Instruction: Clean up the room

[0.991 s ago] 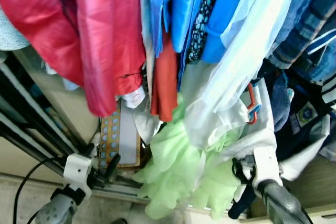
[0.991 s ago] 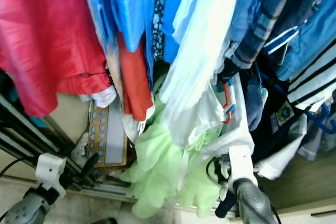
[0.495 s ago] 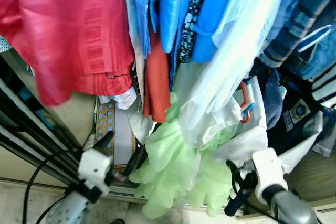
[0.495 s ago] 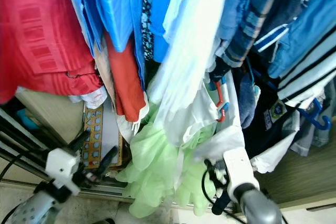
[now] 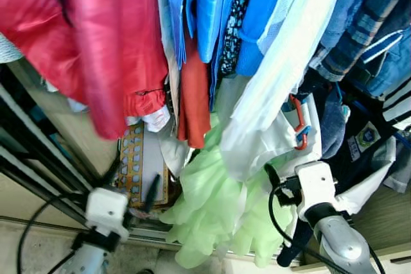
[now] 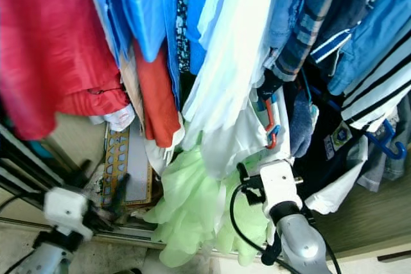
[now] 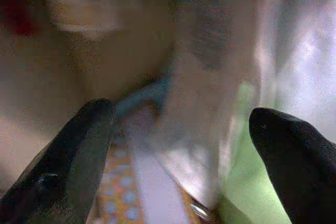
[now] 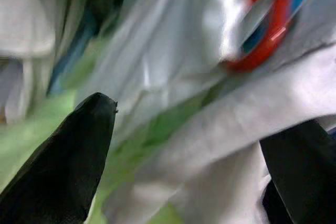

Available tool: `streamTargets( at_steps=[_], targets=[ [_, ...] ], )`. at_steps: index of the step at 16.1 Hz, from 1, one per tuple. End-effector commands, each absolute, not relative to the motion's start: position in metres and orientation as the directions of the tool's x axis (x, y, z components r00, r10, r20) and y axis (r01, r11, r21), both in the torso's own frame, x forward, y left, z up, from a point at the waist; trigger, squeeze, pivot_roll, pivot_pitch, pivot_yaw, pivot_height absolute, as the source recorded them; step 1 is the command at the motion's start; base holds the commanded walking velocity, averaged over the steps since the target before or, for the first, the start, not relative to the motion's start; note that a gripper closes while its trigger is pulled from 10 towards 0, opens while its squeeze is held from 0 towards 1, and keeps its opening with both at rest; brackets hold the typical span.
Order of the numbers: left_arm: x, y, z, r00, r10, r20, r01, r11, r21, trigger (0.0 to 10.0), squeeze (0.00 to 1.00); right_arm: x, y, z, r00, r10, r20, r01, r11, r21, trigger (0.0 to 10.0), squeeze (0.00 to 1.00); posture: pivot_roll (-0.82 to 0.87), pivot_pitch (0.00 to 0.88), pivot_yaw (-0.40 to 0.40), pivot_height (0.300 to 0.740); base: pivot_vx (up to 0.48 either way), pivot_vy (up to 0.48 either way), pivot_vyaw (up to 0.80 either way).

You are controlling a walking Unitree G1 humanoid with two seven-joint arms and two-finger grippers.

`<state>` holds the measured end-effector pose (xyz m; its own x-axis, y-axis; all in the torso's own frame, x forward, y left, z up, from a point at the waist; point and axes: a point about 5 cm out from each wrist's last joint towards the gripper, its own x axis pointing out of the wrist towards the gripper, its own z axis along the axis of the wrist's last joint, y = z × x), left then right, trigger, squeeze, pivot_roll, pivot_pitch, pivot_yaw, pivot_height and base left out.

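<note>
A: What is seen on the far left?

B: A big red garment is hung up high. Below it, the left gripper is held low by the black rails. Its two black fingers are spread apart and nothing is held between them.

A: What is pointed at by it?

B: A flat board with orange and blue spots is stood behind the clothes, just past the fingers. It looks stiff and thin, so it could be taken by its edge.

A: And in the middle?

B: Blue shirts and a rust-orange cloth are hung there. Under them a pale green frilly garment is hung almost down to the floor. It looks soft and light. It will be bunched up and will slip if only a small bit is pinched, so a thick fold should be taken.

A: What is seen on the right?

B: A long white garment is hung beside a red and blue hanger. The right gripper is pressed in among the white cloth. Its fingers are wide apart, and no cloth is clamped yet.

A: And the far right?

B: Dark blue and striped clothes are hung there. Which piece is meant to be tidied cannot be told.
</note>
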<state>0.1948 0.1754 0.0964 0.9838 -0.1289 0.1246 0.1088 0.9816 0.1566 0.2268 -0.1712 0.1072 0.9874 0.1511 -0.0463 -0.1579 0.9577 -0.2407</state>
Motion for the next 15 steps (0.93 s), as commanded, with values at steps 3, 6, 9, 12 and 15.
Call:
streamTargets(
  at_steps=[3,6,9,12,15],
  targets=[
    [0.189,0.188,0.102,0.979,0.029,0.202,-0.068,0.979,0.19,10.0,0.0,0.218,-0.173,0.103,0.996,0.088,-0.028,-0.092,0.97,-0.224,10.0,0.0,-0.02,0.086,-0.045,0.74,0.0,0.0,0.0],
    [0.188,0.162,0.094,0.967,-0.221,0.126,0.204,0.97,0.132,10.0,0.0,0.203,-0.19,0.082,0.99,0.025,-0.14,-0.065,0.955,-0.29,10.0,0.0,-0.01,0.085,-0.053,0.74,0.0,0.0,0.0],
    [0.176,0.159,0.092,0.951,-0.289,0.107,0.277,0.955,0.109,10.0,0.0,0.163,-0.216,0.072,0.971,-0.019,-0.237,-0.065,0.938,-0.341,10.0,0.0,-0.02,0.099,-0.045,0.74,0.0,0.0,0.0],
    [0.186,0.171,0.117,0.952,-0.195,0.235,0.171,0.978,0.121,10.0,0.0,0.173,-0.197,0.112,0.993,0.116,-0.001,-0.106,0.905,-0.412,10.0,0.0,-0.03,0.12,-0.023,0.74,0.0,0.0,0.0],
    [0.204,0.166,0.147,0.926,-0.164,0.341,0.132,0.985,0.115,10.0,0.0,0.213,-0.174,0.148,0.963,0.18,0.201,-0.08,0.902,-0.424,10.0,0.0,0.0,0.147,-0.016,0.74,0.0,0.0,0.0]
  ],
)
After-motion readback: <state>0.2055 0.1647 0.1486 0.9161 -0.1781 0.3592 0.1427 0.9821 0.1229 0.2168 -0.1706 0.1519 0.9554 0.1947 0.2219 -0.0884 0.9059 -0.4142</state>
